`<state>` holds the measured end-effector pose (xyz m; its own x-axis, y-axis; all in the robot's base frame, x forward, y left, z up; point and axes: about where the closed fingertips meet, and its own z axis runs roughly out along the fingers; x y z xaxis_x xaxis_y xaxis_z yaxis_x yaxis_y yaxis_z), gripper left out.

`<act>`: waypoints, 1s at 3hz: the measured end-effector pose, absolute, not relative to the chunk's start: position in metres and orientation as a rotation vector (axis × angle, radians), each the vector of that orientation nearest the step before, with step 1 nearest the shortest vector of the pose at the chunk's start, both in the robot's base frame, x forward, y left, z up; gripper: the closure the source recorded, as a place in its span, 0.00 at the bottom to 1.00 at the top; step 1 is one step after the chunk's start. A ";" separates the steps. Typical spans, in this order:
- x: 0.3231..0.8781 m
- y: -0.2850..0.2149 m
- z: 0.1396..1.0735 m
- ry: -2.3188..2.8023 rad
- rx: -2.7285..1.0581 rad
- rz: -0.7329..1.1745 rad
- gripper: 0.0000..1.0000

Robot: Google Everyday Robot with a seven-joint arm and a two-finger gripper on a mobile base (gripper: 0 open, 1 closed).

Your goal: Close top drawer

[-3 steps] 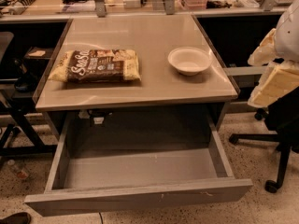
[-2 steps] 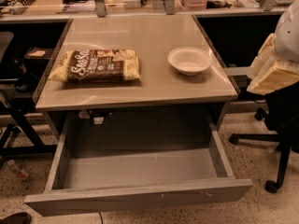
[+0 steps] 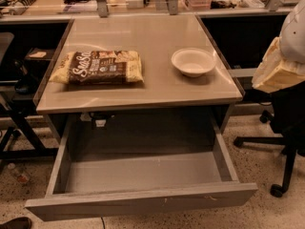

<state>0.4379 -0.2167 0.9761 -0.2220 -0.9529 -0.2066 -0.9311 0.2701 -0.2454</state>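
The top drawer (image 3: 143, 202) is a wide, deep grey box drawer under the table. It stands pulled far out toward me, and its inside looks empty. Its flat front panel has no handle and bears small pale scuffs near the right. My gripper (image 3: 275, 73) is at the right edge of the view, a tan part under a white arm shell. It hangs well above tabletop height, to the right of the table. It is well above and behind the drawer's right front corner and touches nothing.
On the grey table (image 3: 143, 92) lie a brown-and-cream snack bag (image 3: 97, 67) at the left and a white bowl (image 3: 193, 61) at the right. A black office chair (image 3: 286, 128) stands at the right, with its wheeled base near the drawer's right side. Black stands are at the left.
The gripper at the right edge has closed. The drawer stays open as before, and the bag and the bowl have not moved.
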 end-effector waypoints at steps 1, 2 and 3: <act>0.416 -0.226 0.969 2.296 -1.683 -0.099 1.00; 0.368 -0.230 0.945 2.414 -1.644 -0.063 1.00; 0.328 -0.229 0.896 2.518 -1.648 0.093 1.00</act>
